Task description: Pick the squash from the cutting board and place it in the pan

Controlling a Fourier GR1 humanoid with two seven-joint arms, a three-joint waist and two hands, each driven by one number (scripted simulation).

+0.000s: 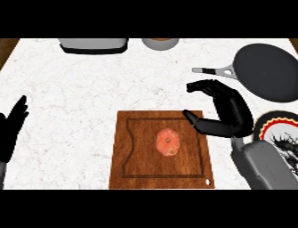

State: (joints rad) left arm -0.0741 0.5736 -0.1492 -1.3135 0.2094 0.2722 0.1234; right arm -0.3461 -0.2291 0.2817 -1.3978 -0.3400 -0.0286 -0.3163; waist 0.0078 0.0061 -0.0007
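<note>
Two open, empty hands: right hand (225, 111) between squash (167, 142) and pan (271, 71).

A grey toaster (93, 45) and a cup (160, 43) stand at the counter's far edge; a patterned plate (267, 129) lies right.

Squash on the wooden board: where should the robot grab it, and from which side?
Probably around its middle, from above. The squash lies flat on the cutting board, small and rounded, with bare board all around it, so fingers and thumb can close across its narrow width. The right hand hovers open just right of it, closest for the grab.
</note>
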